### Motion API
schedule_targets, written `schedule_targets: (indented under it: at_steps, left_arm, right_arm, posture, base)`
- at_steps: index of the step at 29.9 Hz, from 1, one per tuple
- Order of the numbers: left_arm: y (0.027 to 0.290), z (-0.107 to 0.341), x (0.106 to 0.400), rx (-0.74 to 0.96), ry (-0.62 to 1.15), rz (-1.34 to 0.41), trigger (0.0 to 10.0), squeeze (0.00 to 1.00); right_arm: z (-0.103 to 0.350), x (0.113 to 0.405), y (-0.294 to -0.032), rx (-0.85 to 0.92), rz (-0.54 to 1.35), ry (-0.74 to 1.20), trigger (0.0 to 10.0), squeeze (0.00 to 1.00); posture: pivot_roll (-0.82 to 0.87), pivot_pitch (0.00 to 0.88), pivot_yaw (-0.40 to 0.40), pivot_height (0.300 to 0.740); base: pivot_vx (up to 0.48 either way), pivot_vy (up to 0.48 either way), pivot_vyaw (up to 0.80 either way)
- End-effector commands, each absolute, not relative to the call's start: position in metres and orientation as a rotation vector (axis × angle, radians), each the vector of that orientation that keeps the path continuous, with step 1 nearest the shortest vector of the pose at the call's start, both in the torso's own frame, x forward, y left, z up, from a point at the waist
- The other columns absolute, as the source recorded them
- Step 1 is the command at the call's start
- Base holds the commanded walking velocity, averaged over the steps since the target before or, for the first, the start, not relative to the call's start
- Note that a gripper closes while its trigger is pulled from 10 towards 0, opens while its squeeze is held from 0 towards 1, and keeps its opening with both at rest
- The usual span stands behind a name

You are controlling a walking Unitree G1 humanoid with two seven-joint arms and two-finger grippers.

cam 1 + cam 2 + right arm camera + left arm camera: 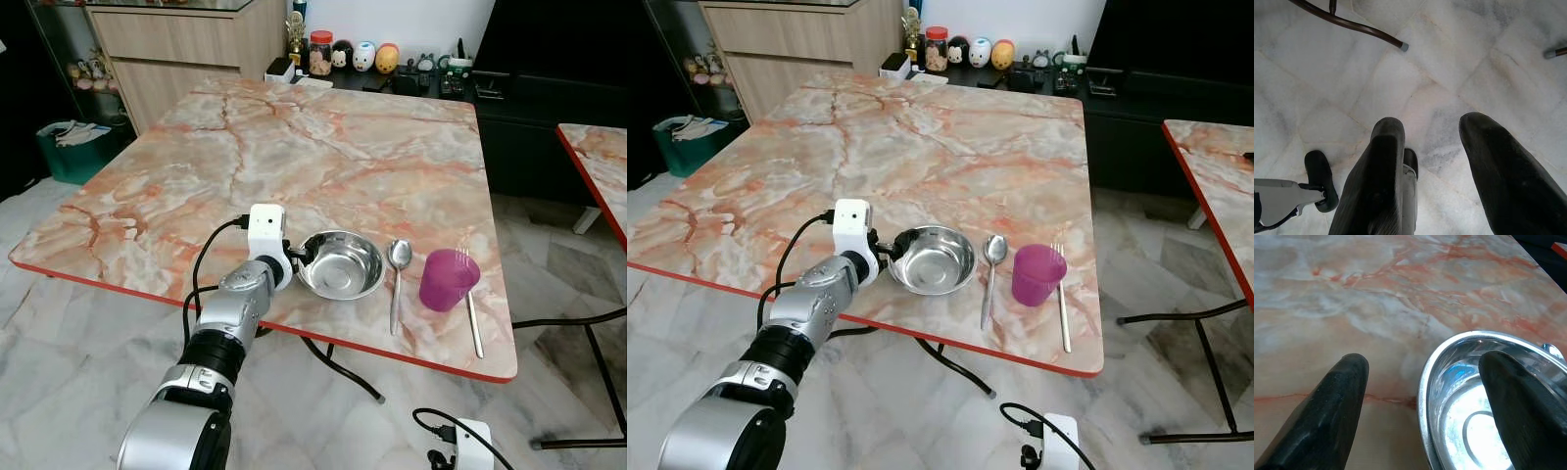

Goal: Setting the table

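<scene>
A steel bowl (341,264) sits near the front edge of the marble table (294,147). To its right lie a spoon (397,279), a purple cup (448,279) and a fork (472,313). My left gripper (299,257) is at the bowl's left rim. In the left wrist view the left gripper (1422,361) is open and straddles the rim of the bowl (1474,421), one finger inside and one outside, with a gap on both sides. My right gripper (1431,122) hangs open low over the floor with nothing between its fingers.
A second marble table (598,157) stands at the right, with a dark cabinet (549,88) behind it. Jars and figurines (353,54) line the far side. A wooden cabinet (186,39) and a teal bin (73,147) stand at the left. A table leg (1352,22) crosses the tiled floor.
</scene>
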State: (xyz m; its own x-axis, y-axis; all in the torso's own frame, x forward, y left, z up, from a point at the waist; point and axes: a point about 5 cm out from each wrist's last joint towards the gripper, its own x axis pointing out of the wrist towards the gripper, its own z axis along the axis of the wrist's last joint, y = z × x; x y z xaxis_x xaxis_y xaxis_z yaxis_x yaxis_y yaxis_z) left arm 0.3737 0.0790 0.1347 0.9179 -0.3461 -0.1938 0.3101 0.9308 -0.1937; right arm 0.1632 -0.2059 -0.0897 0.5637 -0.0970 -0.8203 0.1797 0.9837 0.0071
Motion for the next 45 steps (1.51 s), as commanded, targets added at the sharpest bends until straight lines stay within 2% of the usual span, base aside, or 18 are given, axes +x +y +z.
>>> schedule_targets:
  at_steps: [1,14,35,37,38,39,41,42,45]
  left_arm:
    - [0.076,0.136,0.376,-0.136,0.226,-0.339,10.0,0.0]
    - [0.075,0.126,0.375,-0.154,0.298,-0.354,10.0,0.0]
    - [0.076,0.117,0.372,-0.074,0.352,-0.357,10.0,0.0]
    - [0.075,0.116,0.372,-0.072,0.36,-0.355,7.6,0.0]
    - [0.075,0.116,0.372,-0.072,0.362,-0.356,3.3,0.0]
    - [0.075,0.116,0.372,-0.071,0.362,-0.356,2.2,0.0]
    - [0.075,0.116,0.371,-0.069,0.362,-0.36,2.1,0.0]
    - [0.074,0.116,0.371,-0.068,0.362,-0.367,0.0,0.0]
    - [0.074,0.115,0.37,-0.062,0.365,-0.371,0.0,0.0]
  right_arm:
    - [-0.09,0.161,-0.207,0.102,-0.174,0.964,10.0,0.0]
    - [-0.091,0.161,-0.206,0.1,-0.171,0.965,10.0,0.0]
    - [-0.091,0.16,-0.206,0.1,-0.172,0.97,10.0,0.0]
    - [-0.091,0.16,-0.206,0.101,-0.173,0.97,10.0,0.0]
    - [-0.091,0.16,-0.206,0.101,-0.173,0.97,10.0,0.0]
    - [-0.091,0.16,-0.206,0.101,-0.173,0.97,10.0,0.0]
    - [-0.091,0.16,-0.206,0.101,-0.173,0.969,10.0,0.0]
    - [-0.091,0.16,-0.206,0.102,-0.174,0.968,10.0,0.0]
    - [-0.091,0.16,-0.206,0.103,-0.176,0.969,10.0,0.0]
  posture:
    - [0.05,0.0,-0.01,0.711]
    - [0.05,0.0,-0.011,0.711]
    - [0.05,0.0,-0.012,0.711]
    - [0.05,0.0,-0.012,0.711]
    - [0.05,0.0,-0.012,0.711]
    - [0.05,0.0,-0.014,0.711]
    - [0.05,0.0,-0.013,0.711]
    - [0.05,0.0,-0.013,0.711]
    - [0.05,0.0,-0.013,0.711]
  base:
    - [0.0,0.0,0.0]
    - [0.0,0.0,0.0]
    - [0.0,0.0,0.0]
    - [0.0,0.0,0.0]
    - [0.0,0.0,0.0]
    - [0.0,0.0,0.0]
    - [0.0,0.0,0.0]
    - [0.0,0.0,0.0]
    - [0.0,0.0,0.0]
